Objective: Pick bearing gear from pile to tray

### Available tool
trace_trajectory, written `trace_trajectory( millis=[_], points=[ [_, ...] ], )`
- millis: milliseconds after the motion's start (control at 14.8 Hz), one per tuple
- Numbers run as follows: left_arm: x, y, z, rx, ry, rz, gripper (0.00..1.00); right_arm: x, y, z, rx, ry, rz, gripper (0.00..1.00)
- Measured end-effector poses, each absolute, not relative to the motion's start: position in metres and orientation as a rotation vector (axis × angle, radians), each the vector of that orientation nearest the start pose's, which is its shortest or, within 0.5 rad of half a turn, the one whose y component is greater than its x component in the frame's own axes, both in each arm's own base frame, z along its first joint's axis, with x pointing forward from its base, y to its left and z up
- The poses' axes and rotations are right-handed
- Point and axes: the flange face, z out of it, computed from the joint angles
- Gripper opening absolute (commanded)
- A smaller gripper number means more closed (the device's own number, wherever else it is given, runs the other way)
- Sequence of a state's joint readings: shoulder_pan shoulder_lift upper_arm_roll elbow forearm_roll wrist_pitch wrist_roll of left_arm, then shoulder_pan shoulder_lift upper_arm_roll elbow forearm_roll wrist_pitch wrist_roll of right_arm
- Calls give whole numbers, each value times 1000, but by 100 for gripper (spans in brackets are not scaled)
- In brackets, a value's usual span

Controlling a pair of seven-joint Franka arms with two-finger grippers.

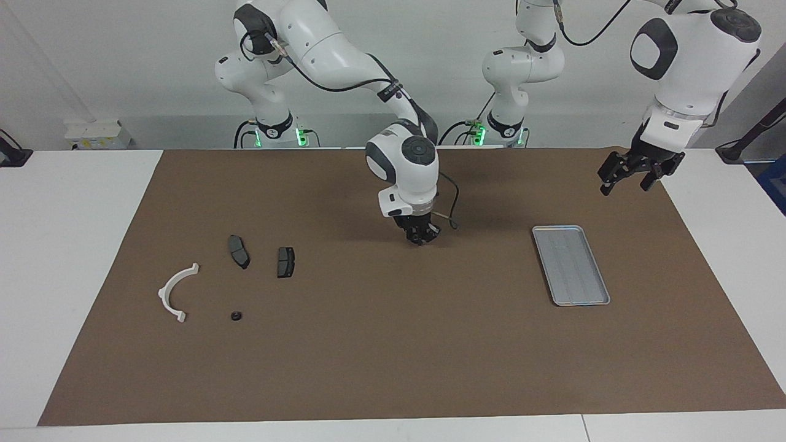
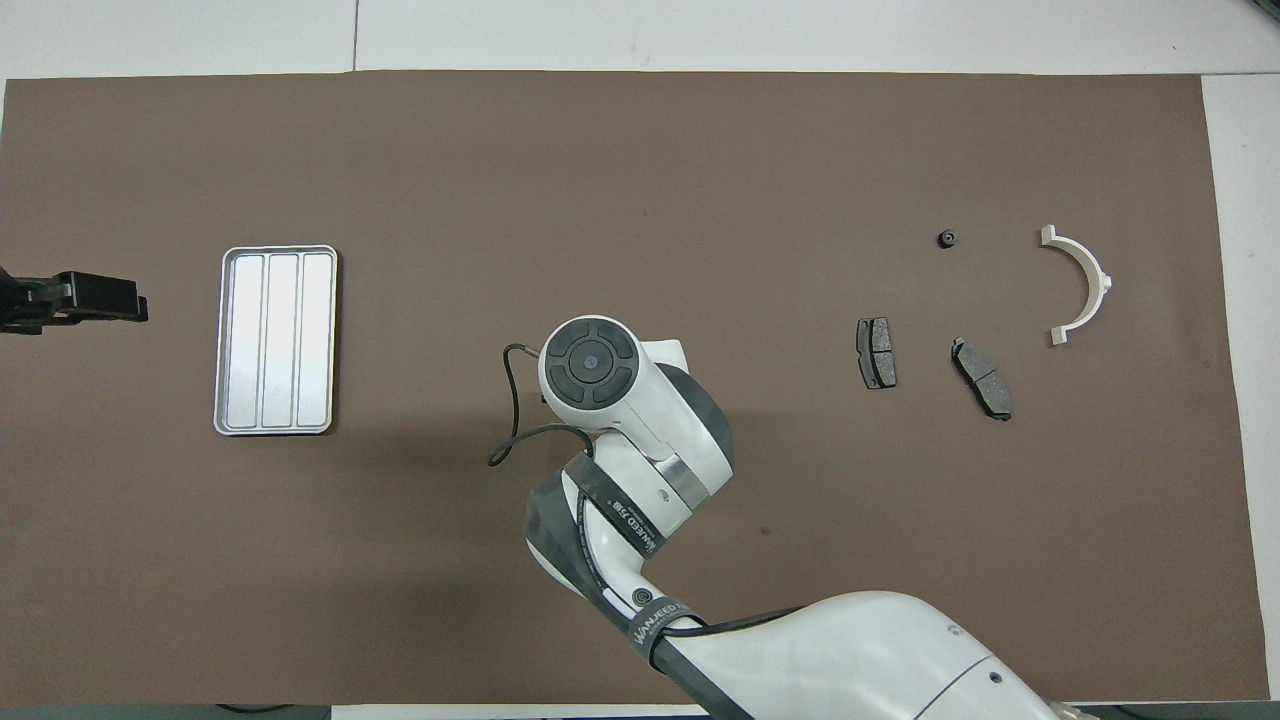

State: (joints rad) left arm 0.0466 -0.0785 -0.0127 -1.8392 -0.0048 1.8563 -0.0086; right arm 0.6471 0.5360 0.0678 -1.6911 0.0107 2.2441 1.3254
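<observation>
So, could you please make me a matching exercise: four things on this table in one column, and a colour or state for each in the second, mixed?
Column one:
1. tray
2. half-ring bracket
3. round piece
4. left end effector

Column two:
A. black, tiny
B. open, in the air
C. silver-grey, flat
D. white, curved

Pairs: 1-C, 2-D, 3-A, 4-B.

A white counter (image 1: 73, 245) carries a brown mat (image 1: 393, 344). On the mat, toward the left arm's end, lies the tray (image 1: 571, 265). Toward the right arm's end lie two brake pads (image 1: 239, 251), a white bracket (image 1: 174, 293) and a small black piece (image 1: 235, 316).
</observation>
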Motion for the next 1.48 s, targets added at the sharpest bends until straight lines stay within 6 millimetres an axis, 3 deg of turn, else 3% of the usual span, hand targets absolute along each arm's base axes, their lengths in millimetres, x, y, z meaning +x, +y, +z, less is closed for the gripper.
trace_trajectory(
  millis=[67, 135, 270, 539, 674, 741, 876, 1011, 1078, 1213, 1348, 1482],
  points=[
    [548, 18, 563, -3140, -70, -148, 100, 514, 440, 289, -2952, 956, 41, 0],
    [548, 17, 561, -3140, -73, -149, 100, 514, 440, 289, -2953, 956, 40, 26],
    [548, 12, 559, -3140, -82, -151, 100, 514, 440, 289, -2949, 966, 40, 100],
    [548, -4, 559, -3142, -78, -152, 100, 516, 439, 294, -2952, 993, 47, 100],
    [548, -17, 559, -3145, -101, -151, 100, 530, 431, 314, -2961, 1028, 49, 100],
    [547, -27, 559, -3146, -119, -150, 100, 546, 420, 335, -2957, 1056, 42, 100],
    [546, -42, 559, -3149, -130, -150, 100, 587, 371, 390, -2974, 1007, 29, 100],
    [546, -55, 556, -3150, -135, -140, 100, 620, 300, 437, -3014, 843, 11, 100],
    [546, -74, 547, -3142, -135, -118, 100, 630, 264, 452, -3041, 742, 10, 100],
    [548, -146, 516, -3098, -193, -98, 100, 647, 203, 463, -3085, 556, 17, 100],
    [537, -232, 478, -3089, -228, -85, 100, 661, 146, 455, -3108, 446, 37, 100],
    [519, -297, 446, -3098, -248, -69, 100, 670, 92, 438, -3114, 433, 52, 100]
  ],
)
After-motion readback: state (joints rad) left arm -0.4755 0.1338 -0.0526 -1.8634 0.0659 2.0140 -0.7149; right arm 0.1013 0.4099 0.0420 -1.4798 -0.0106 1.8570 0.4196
